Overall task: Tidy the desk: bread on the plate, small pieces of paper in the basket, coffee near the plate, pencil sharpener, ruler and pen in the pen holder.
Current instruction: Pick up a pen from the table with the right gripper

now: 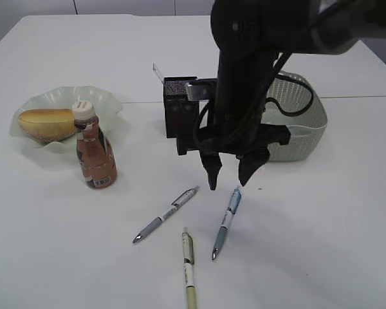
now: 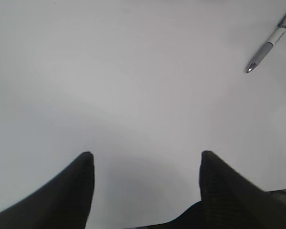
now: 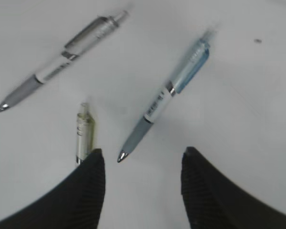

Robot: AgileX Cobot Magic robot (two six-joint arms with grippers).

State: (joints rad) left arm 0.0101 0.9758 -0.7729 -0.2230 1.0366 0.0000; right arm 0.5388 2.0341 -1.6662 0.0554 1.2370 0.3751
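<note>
The bread (image 1: pixel 48 123) lies on the plate (image 1: pixel 109 103), with the coffee (image 1: pixel 95 154) upright just in front of it. The ruler (image 1: pixel 158 74) sticks out of the pen holder (image 1: pixel 179 109). Three pens lie on the desk (image 1: pixel 321 244): grey (image 1: pixel 166 214), blue (image 1: pixel 227 222), yellow-green (image 1: pixel 189 267). My right gripper (image 1: pixel 231 175) hangs open above the blue pen's top end. In the right wrist view the blue pen (image 3: pixel 169 93) points its tip between the open right gripper (image 3: pixel 142 151). My left gripper (image 2: pixel 147 155) is open over bare desk. Pencil sharpener and paper pieces are out of view.
The basket (image 1: pixel 309 122) stands behind my right arm, right of the pen holder. The grey pen (image 3: pixel 62 64) and yellow-green pen (image 3: pixel 84 131) lie left of the blue one. In the left wrist view the grey pen (image 2: pixel 271 42) sits at the top right.
</note>
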